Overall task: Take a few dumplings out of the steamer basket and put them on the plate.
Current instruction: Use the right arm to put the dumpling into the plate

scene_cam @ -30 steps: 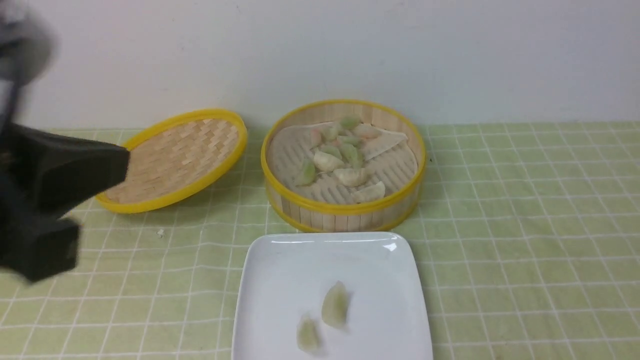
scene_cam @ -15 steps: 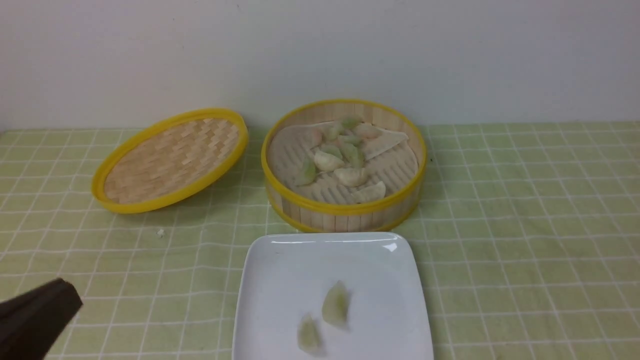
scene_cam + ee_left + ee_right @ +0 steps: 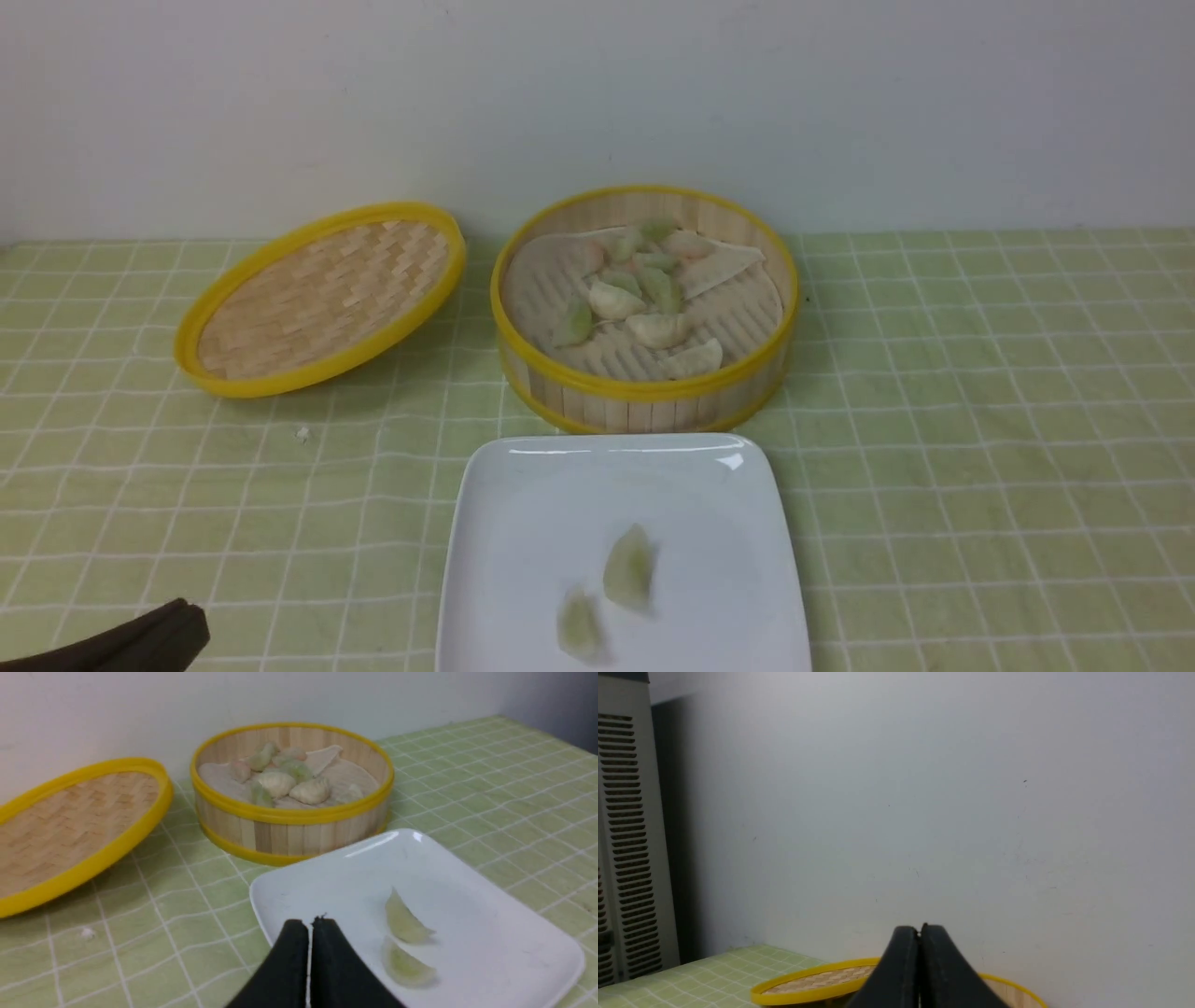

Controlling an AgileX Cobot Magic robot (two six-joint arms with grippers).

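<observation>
The steamer basket (image 3: 644, 387) stands at the middle back with several dumplings (image 3: 611, 299) on its white liner; it also shows in the left wrist view (image 3: 289, 830). The white square plate (image 3: 523, 504) lies in front of it with two pale green dumplings (image 3: 630, 567) near its middle; in the left wrist view the plate (image 3: 467, 933) holds them too (image 3: 402, 914). My left gripper (image 3: 310, 926) is shut and empty, low at the front left, its tip just showing in the front view (image 3: 177, 630). My right gripper (image 3: 920, 931) is shut and empty, held up facing the wall.
The shallow woven lid (image 3: 322, 297) with a yellow rim leans tilted left of the basket. A green checked cloth (image 3: 980, 420) covers the table. A small white crumb (image 3: 301, 433) lies on the cloth in front of the lid. A wall runs along the back.
My left arm has drawn back and down toward the front left corner, from filling the left side to only a tip showing. The dumplings, plate and basket have not moved.
</observation>
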